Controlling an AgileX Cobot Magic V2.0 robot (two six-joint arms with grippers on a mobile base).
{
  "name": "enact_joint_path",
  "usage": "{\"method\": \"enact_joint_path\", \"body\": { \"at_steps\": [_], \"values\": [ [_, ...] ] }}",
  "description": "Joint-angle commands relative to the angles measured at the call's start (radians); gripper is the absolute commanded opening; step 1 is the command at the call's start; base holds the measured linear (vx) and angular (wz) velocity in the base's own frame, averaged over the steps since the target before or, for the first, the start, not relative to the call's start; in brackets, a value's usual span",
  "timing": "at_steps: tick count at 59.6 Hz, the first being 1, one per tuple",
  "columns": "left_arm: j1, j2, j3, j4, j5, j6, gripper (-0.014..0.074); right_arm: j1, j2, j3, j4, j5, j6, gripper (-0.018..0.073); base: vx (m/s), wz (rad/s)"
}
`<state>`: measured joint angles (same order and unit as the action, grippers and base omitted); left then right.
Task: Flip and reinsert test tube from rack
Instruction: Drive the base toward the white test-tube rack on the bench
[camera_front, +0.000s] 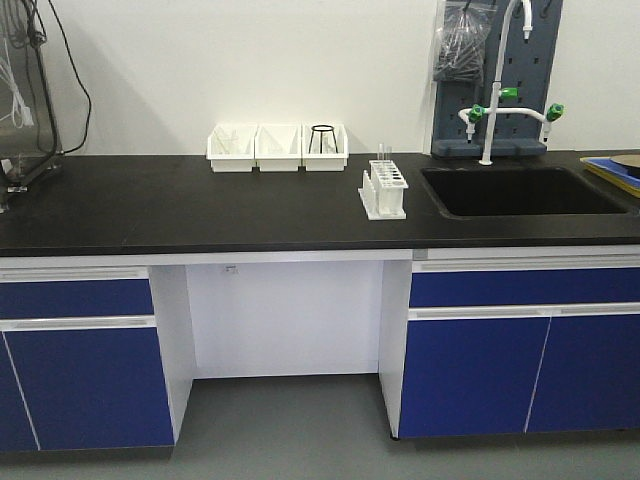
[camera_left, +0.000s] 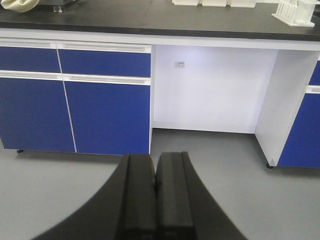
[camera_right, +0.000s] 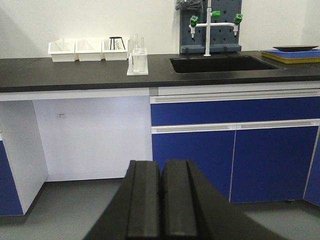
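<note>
The left wrist view's top edge clips the rack (camera_left: 296, 11), its holes too blurred to count.

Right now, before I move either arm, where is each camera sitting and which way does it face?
Front view: high, facing the bench, rack beside the sink; no robot parts show.
Left wrist: low, facing the blue cabinets; shut left gripper at bottom.
Right wrist: low, facing bench and sink; shut right gripper at bottom.
Shared: all three show the rack.
</note>
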<state>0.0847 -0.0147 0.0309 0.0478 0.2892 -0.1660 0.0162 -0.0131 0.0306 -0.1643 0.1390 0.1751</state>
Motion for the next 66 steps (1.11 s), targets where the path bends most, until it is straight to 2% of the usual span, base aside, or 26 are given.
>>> {"method": "enact_joint_path", "body": {
  "at_steps": [1, 42, 66],
  "values": [
    [-0.007, -0.011, 0.001, -0.004, -0.087, 0.000, -0.0006, -0.005, -0.007, 0.001, -0.008, -0.079, -0.011, -0.0008, 0.01, -0.01],
    [-0.007, -0.011, 0.001, -0.004, -0.087, 0.000, -0.0006, -0.005, -0.007, 0.001, -0.008, -0.079, -0.011, -0.0008, 0.02, 0.01],
    [-0.007, -0.011, 0.001, -0.004, -0.087, 0.000, -0.0006, -0.005, -0.007, 0.001, -0.008, -0.079, -0.011, -0.0008, 0.28, -0.04]
  ]
}}
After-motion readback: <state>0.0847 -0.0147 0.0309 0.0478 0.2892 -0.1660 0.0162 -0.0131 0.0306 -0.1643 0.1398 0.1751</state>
